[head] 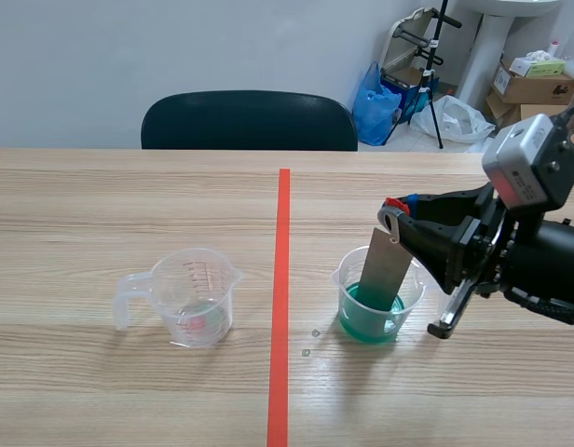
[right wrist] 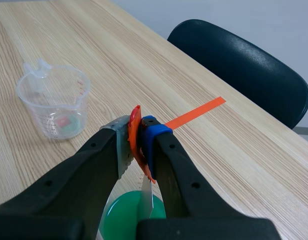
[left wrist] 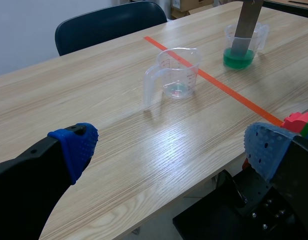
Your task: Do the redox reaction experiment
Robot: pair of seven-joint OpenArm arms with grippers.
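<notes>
Left hand (left wrist: 171, 147) spread wide, right hand (right wrist: 138, 144) clamped.

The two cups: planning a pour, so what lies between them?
Scene view: the tape line crosses bare table between the measuring cup and the green-liquid cup.

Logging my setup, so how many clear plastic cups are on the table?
2. The handled cup stands left of the tape line, nearly empty. The second cup stands right of it, holding green liquid and the metal strip that the right gripper grips.

I see green liquid (head: 366, 323) at lower right, a grey metal strip (head: 385, 270), a clear jug (head: 198, 298) (red markings) and the pale wood-grain bench (head: 101, 214).
</notes>
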